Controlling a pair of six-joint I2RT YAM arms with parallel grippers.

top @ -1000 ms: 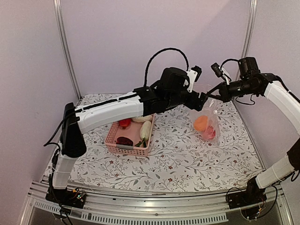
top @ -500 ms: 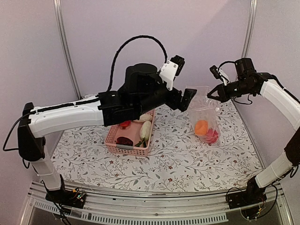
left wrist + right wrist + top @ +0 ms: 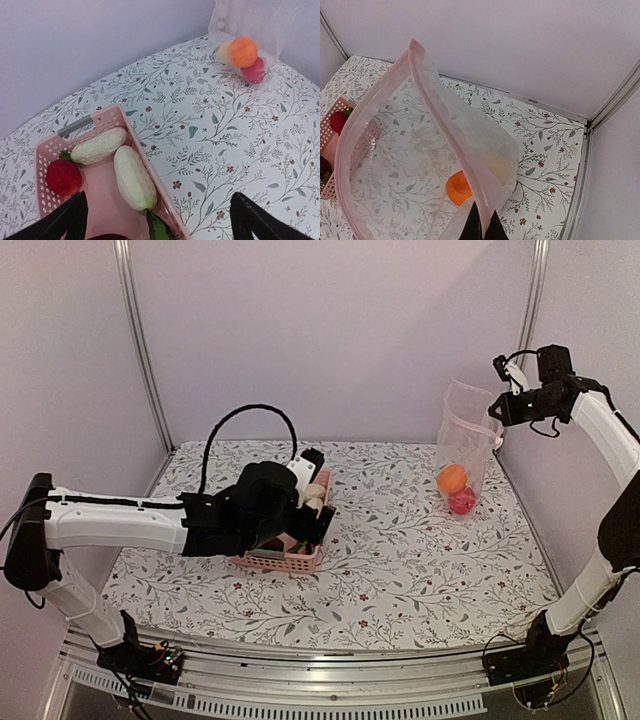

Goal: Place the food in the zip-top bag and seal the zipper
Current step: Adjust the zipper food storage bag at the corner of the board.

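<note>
Right claw [image 3: 481,226] is pinched shut on the bag [image 3: 466,430] at its rim, holding it upright so the mouth and zipper [image 3: 427,85] gape just in front of it, with the orange [image 3: 452,478] and a red piece [image 3: 462,502] sagging below. Left claw [image 3: 160,220] hangs wide open and empty right over the basket [image 3: 107,116], two radishes [image 3: 135,177] just ahead of its fingers, lined up, I'd say, for the next pick.
</note>
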